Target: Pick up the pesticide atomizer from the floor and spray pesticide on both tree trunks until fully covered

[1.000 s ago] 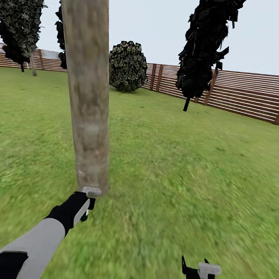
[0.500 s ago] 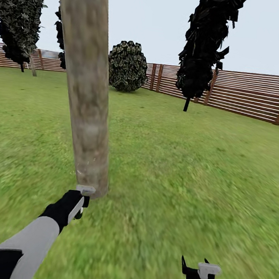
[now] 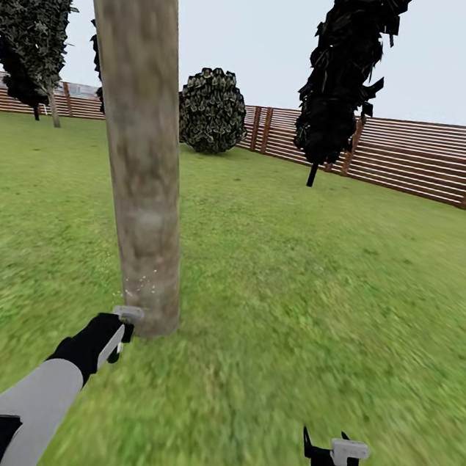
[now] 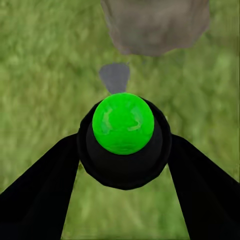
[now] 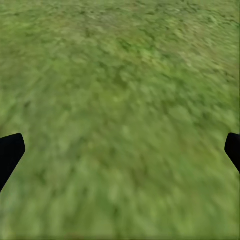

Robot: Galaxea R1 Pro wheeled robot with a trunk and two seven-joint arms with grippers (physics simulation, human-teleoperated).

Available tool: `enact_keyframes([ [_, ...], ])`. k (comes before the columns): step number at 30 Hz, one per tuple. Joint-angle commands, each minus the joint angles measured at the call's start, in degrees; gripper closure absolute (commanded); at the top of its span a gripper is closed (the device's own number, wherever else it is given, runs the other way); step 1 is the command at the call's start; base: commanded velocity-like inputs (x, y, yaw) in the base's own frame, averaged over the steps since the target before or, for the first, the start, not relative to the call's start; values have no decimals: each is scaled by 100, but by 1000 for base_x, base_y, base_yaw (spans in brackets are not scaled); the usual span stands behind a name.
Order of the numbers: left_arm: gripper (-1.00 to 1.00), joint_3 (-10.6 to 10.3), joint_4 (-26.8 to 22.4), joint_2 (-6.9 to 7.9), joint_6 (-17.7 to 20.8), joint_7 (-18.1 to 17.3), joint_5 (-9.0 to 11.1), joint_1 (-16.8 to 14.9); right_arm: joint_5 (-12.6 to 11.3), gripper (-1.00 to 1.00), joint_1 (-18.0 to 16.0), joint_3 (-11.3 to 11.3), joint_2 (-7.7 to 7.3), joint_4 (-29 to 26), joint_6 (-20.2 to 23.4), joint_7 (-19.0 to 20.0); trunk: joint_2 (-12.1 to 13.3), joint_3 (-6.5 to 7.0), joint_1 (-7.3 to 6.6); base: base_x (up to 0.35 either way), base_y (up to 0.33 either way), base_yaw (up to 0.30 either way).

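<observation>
Atomizer point(image 4: 123, 135) clamped between left jaws, facing trunk point(image 4: 155, 25).

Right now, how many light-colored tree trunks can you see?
2. One thick trunk stands close, left of the middle in the head view. A thin one stands far off by the fence. Another may hide behind the thick trunk.

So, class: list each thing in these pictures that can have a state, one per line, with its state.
Left gripper: shut on the atomizer.
Atomizer: held, nozzle aimed at the trunk's base.
Right gripper: open, empty, over grass.
Tree trunk: standing, slightly leaning.
Pesticide: faint whitish specks low on the trunk.
</observation>
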Motion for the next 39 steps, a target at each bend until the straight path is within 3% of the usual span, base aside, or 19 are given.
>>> enact_keyframes([
  [1,100,-3,-2,26,3,-50,25,3,0,-100,0,0,0,0,0,0,0,0,0,0,0,0],
  [3,100,-26,-9,-43,8,-161,22,-3,0,-100,0,0,0,0,0,0,0,0,0,0,0,0],
  [6,100,-48,-8,-597,24,-206,14,-19,-2,-100,0,0,0,0,0,0,0,0,0,0,0,0],
  [8,100,-49,-8,-698,35,-210,13,-20,0,-100,0,0,0,0,0,0,0,0,0,0,0,0],
  [10,100,-37,-5,-652,63,-219,16,-17,0,-100,0,0,0,0,0,0,0,0,0,0,0,0],
  [11,100,-27,-6,-552,71,-252,17,-16,0,-100,0,0,0,0,0,0,0,0,0,0,0,0],
  [12,100,-14,-5,-259,77,-460,20,-10,0,-100,0,0,0,0,0,0,0,0,0,0,0,0],
  [13,100,-10,-5,-106,78,-651,19,-9,0,-100,0,0,0,0,0,0,0,0,0,0,0,0],
  [14,100,-8,-4,30,79,-837,16,-8,0,-100,0,0,0,0,0,0,0,0,0,0,0,0],
  [16,100,-17,-6,160,93,-1019,8,-7,0,-100,0,0,0,0,0,0,0,0,0,0,0,0],
  [18,100,-42,-58,124,239,-1088,-6,-18,0,-100,0,0,0,0,0,0,0,0,0,0,0,0],
  [22,100,-87,-922,-244,724,-1099,-29,-2,0,-100,0,0,0,0,0,0,0,0,0,-131,0,0],
  [26,100,-181,-1147,-201,895,-1099,-52,-18,0,-100,0,0,0,0,0,0,0,0,0,-74,0,0],
  [28,100,-185,-1389,93,1287,-1113,-47,-60,0,-100,0,0,0,0,0,0,0,0,0,-7,0,0],
  [32,100,-187,-1691,593,1653,-1133,-19,-128,0,-100,0,0,0,0,0,0,0,0,0,-1,0,0],
  [33,100,-193,-1726,621,1691,-1136,-16,-130,0,-100,0,0,0,0,0,0,0,0,0,0,0,0],
  [35,100,-200,-1770,588,1746,-1138,-14,-133,0,-100,0,0,0,0,0,0,0,0,0,26,0,0],
  [37,100,-384,-1828,263,1781,-1143,-10,-164,0,-100,0,0,0,0,0,0,0,0,0,279,0,0],
  [39,100,-432,-1859,117,1788,-1143,-12,-175,0,-100,0,0,0,0,0,0,0,0,0,233,0,0],
])
